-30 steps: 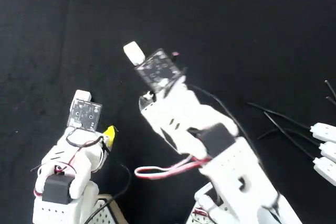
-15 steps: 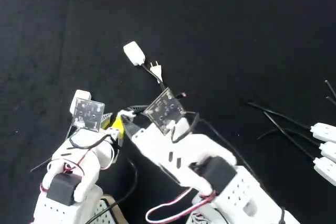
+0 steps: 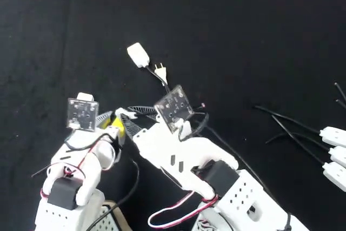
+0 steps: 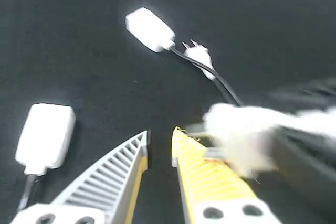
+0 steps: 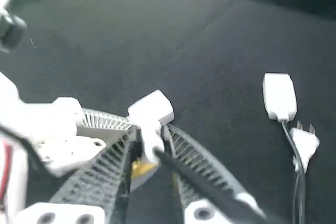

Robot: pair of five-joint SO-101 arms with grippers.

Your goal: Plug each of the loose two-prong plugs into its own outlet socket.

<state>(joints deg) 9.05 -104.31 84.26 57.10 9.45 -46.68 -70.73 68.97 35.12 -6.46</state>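
Note:
My right gripper (image 5: 152,140) is shut on a white two-prong plug (image 5: 151,109), whose black cable trails back along the arm. In the high view this gripper (image 3: 127,115) sits just beside the yellow fingers of my left gripper (image 3: 113,125). My left gripper (image 4: 160,142) is slightly open with nothing between its fingers. A white outlet socket (image 3: 138,54) lies farther back on the black table (image 3: 243,41), with a loose white plug (image 3: 159,70) next to it. Another white socket (image 4: 46,136) lies close to the left gripper.
Several white socket blocks (image 3: 335,155) with thin black cables (image 3: 286,125) lie at the table's right edge. A black cable runs from the loose plug under the right arm. The far and left parts of the black table are bare.
The right arm has drawn back from the far socket and swung its gripper, with the plug, toward the left gripper. The left arm's gripper has risen slightly.

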